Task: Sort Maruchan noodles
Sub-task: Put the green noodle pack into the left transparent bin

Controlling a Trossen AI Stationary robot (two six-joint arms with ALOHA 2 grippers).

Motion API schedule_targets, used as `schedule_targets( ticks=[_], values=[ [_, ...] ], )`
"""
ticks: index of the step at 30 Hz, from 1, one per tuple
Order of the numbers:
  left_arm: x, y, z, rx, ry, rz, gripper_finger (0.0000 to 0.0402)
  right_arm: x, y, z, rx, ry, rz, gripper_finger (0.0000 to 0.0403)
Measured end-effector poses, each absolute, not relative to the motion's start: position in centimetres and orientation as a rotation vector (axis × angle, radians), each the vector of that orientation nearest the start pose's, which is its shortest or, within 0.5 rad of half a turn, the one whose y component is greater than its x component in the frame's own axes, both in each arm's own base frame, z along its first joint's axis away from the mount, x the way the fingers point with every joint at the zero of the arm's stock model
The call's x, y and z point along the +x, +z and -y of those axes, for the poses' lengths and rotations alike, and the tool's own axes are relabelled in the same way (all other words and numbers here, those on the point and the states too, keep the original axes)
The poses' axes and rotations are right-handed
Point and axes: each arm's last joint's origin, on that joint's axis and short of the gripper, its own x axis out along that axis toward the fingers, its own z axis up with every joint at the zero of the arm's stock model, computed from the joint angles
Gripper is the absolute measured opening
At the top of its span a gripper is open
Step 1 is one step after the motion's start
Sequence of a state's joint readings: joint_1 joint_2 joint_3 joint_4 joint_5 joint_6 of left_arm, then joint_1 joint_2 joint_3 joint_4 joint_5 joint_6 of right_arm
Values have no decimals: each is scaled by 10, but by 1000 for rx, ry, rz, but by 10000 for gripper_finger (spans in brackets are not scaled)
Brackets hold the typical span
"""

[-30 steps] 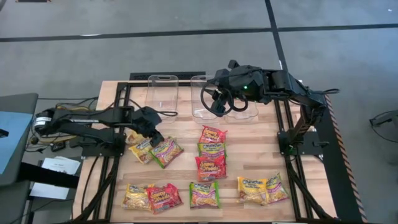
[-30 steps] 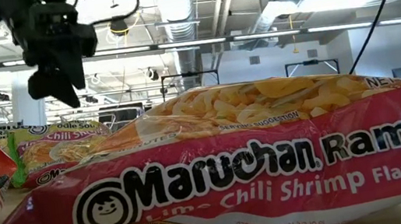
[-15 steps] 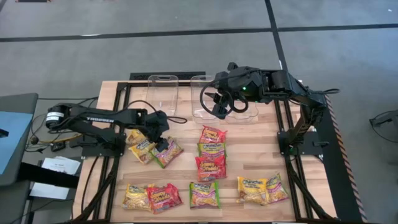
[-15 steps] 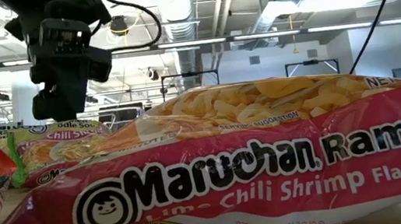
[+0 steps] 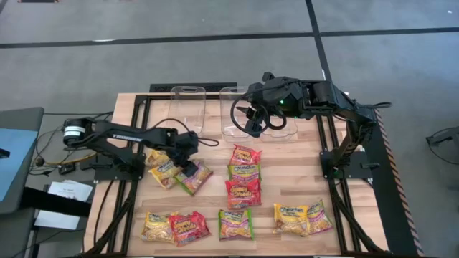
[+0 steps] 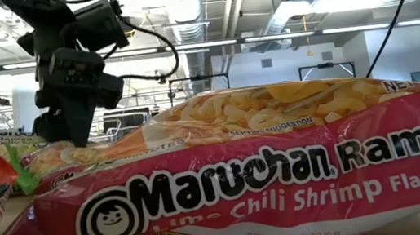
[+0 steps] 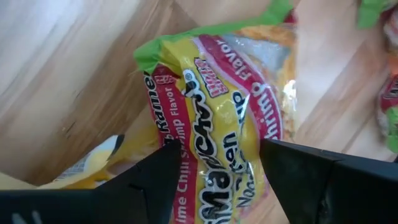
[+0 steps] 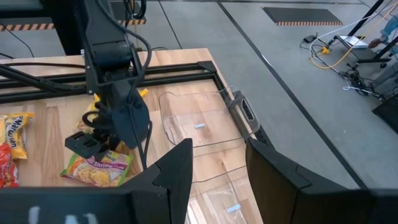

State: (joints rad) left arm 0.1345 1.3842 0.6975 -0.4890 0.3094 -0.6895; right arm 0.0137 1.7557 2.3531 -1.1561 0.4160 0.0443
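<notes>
Bare table (image 5: 287, 168) between packets (image 5: 243, 192) and bins (image 5: 188, 109)

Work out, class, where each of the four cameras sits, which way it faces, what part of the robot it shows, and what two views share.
High: overhead, facing down on table, both arms.
Low: table height, facing level across a red packet; left arm above.
Left wrist: over a green-edged packet, between open left gripper fingers.
Right wrist: by the bins, open right gripper fingers in front, facing the left arm.
Shared: both wrist views show the green-edged packet.
</notes>
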Motion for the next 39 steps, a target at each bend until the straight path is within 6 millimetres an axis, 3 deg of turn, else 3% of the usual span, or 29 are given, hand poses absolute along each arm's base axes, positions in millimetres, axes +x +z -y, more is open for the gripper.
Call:
schedule_targets(
  ticks=[7,19,29,39],
  values=[
    [240,153,-23,-879,260,-1214,141,317,500,7,-77,-404,-540,174],
    [243,154,-23,-822,189,-1188,9,317,501,8,-77,-405,-540,174],
    [254,175,-25,-718,148,-1162,0,317,500,8,-78,-405,-541,174],
    [257,219,-27,-551,107,-1171,0,317,500,8,-81,-405,-541,174]
  ],
)
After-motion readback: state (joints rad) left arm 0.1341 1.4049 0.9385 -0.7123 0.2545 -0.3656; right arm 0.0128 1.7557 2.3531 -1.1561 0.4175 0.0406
